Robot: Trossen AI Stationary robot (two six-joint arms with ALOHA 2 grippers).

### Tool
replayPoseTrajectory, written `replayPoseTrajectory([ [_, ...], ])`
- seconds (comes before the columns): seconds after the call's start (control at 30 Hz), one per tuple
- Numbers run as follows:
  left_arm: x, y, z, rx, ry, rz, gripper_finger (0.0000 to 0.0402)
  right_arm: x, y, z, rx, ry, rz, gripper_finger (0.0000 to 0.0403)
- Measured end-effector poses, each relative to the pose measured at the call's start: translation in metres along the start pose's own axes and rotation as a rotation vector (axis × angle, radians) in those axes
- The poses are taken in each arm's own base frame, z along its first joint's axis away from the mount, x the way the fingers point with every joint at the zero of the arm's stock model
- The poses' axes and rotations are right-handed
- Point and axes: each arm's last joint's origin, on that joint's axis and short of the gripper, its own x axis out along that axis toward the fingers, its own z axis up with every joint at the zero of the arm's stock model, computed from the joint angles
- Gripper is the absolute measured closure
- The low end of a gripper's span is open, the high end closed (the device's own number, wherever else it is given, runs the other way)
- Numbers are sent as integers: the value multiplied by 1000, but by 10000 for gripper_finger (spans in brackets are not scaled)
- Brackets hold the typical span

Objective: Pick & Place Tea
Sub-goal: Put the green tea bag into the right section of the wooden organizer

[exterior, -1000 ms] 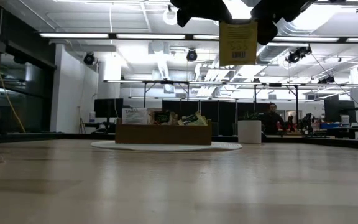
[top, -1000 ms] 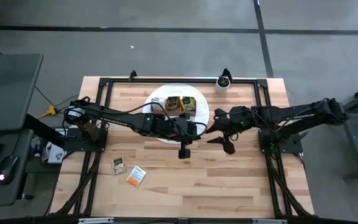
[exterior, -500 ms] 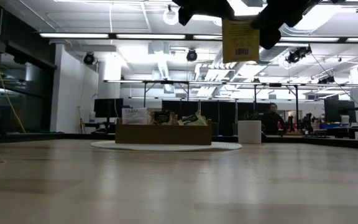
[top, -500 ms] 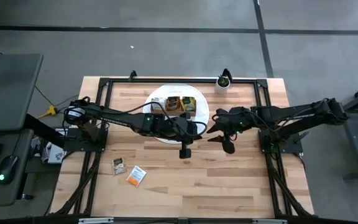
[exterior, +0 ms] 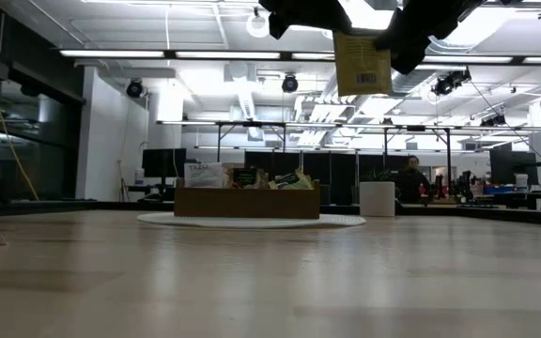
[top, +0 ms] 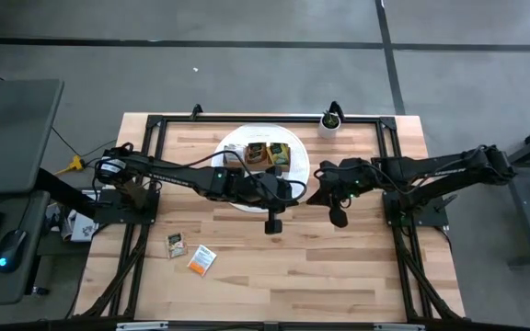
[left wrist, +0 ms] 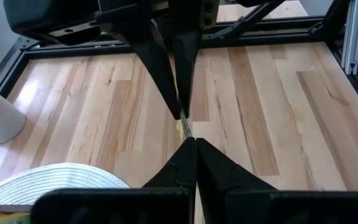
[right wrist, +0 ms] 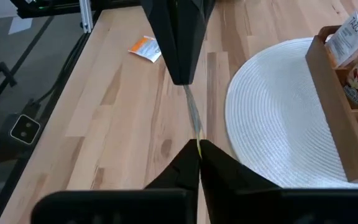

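Sachet (exterior: pixel 362 63) hanging upright — long axis vertical, both grippers' jaws pinching it

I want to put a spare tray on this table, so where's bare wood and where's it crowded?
Bare wood runs along the near edge of the table, right of the two loose sachets. The far left corner is also free. It is crowded at the middle: the white mat with the wooden box, and both grippers meeting on one yellow sachet just beside it. A small plant pot takes the far edge.

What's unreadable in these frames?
- Sachet print: low view, too small to read.
- Sachet from above: high view, hidden between the left pincer and right pincer.
- Box compartments: low view, front wall hides them.
- Two table sachets: high view, labels too small.
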Motion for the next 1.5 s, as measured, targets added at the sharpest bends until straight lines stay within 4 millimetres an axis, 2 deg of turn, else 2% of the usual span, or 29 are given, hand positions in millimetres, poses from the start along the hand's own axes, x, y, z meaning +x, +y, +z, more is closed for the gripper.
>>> replayPoseTrajectory([
  [0.3, 0, 1, 0, 43, 5, 53, 400, 0, 0, 1, 10, -6, -10, 401],
  [0.4, 0, 2, -1, 80, 9, 68, 388, 0, 0, 1, 13, -8, -11, 402],
  [0.57, -1, 3, -3, 84, 39, 111, 334, 0, -1, 1, 21, -11, -27, 402],
  [0.63, -8, 5, -5, 78, 73, 133, 308, 0, -1, 1, 21, -12, -37, 402],
  [0.73, -10, 13, -6, 69, 98, 166, 271, 0, -4, 1, 28, -10, -51, 402],
  [0.83, -24, 22, -10, 80, 168, 185, 241, 1, -10, 1, 42, -8, -73, 402],
  [0.9, -32, 29, -7, 72, 176, 204, 229, 1, -17, 3, 40, -27, -91, 403],
  [1.0, -51, 33, -17, 102, 301, 213, 220, 1, -30, 8, 47, -71, -130, 403],
  [1.07, -54, 37, -13, 94, 281, 235, 219, 2, -41, 11, 49, -98, -145, 403],
  [1.17, -67, 40, -20, 124, 357, 269, 219, 7, -62, 14, 69, -134, -152, 403],
  [1.27, -71, 41, -18, 153, 363, 297, 219, 19, -84, 13, 97, -139, -154, 403],
  [1.5, -65, 50, -36, 236, 467, 218, 218, 49, -129, 3, 183, -148, -175, 403],
])
